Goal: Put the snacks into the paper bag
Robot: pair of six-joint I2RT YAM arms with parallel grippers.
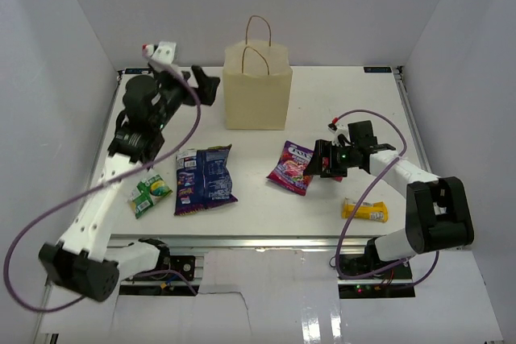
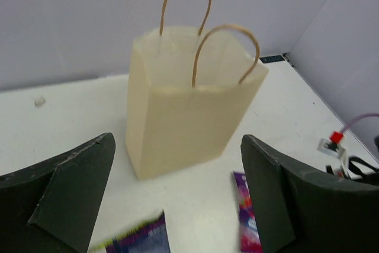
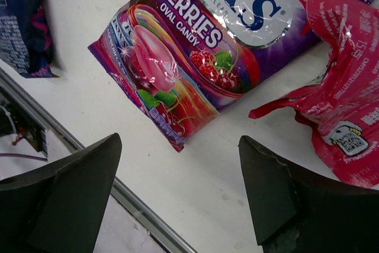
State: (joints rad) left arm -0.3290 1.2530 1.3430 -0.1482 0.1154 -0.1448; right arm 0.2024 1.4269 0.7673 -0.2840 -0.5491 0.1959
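Note:
The tan paper bag (image 1: pixel 256 90) stands upright at the back middle, its mouth open, and stands in the middle of the left wrist view (image 2: pixel 189 111). My left gripper (image 1: pixel 206 86) is open and empty, raised just left of the bag. My right gripper (image 1: pixel 316 165) is open and empty, low over the right edge of the magenta candy bag (image 1: pixel 290 167), which also shows in the right wrist view (image 3: pixel 195 45). A crumpled pink-red packet (image 3: pixel 349 99) lies beside that candy bag. The blue-purple bag (image 1: pixel 203 179), the green packet (image 1: pixel 149 193) and the yellow bar (image 1: pixel 364 211) lie flat on the table.
The table's front metal rail (image 3: pixel 136 211) runs well in front of my right gripper. White walls close the table in on the left, back and right. A violet cable (image 1: pixel 379 122) loops over my right arm.

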